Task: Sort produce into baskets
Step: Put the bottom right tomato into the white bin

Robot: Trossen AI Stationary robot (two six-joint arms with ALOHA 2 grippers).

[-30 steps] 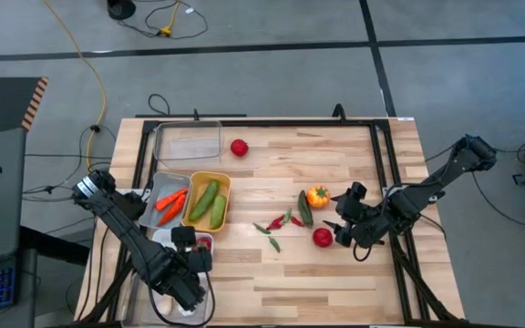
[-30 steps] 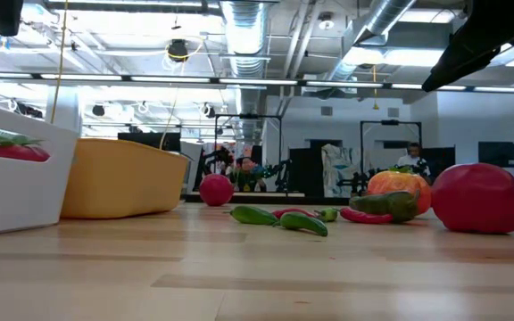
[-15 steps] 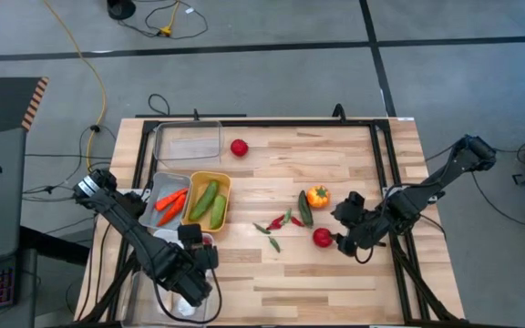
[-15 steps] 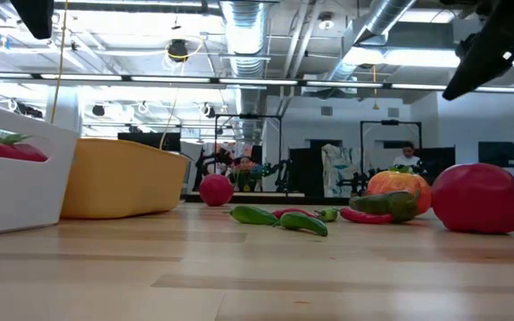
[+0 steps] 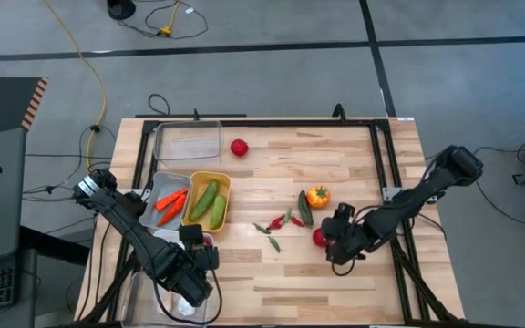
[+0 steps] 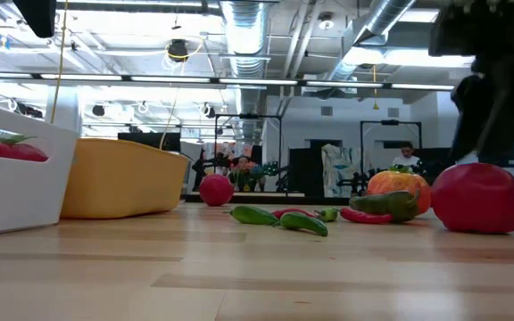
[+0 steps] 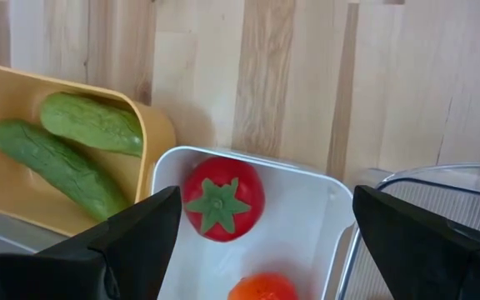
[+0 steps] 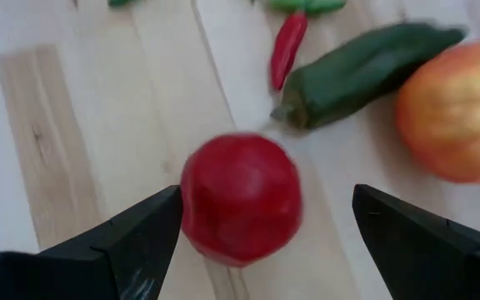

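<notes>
I read the loose tomato [image 5: 319, 237] as lying lower right of centre in high view, smooth red, round. Right gripper [image 8: 257, 250] is right over it, fingers spread wide w/ tomato between, not clenched on it. Just up-left of it: orange pepper [image 5: 317, 195], dark green cucumber [image 5: 305, 209], red + green chillies [image 5: 276, 225] scattered on the table [image 5: 354, 146].

Containers, left side: yellow basket [image 5: 223, 179] has 2 cucumbers [image 5: 211, 202]; grey basket [image 5: 155, 189] has carrots [image 5: 170, 205]; white basket [image 7: 307, 242] has tomatoes [image 7: 222, 197]; clear basket [image 5: 188, 142] upper left, contents can't tell. Second tomato [image 5: 239, 147] beside it.

Left gripper [image 7: 257, 258] sits over white basket, fingers apart, holding nothing.
</notes>
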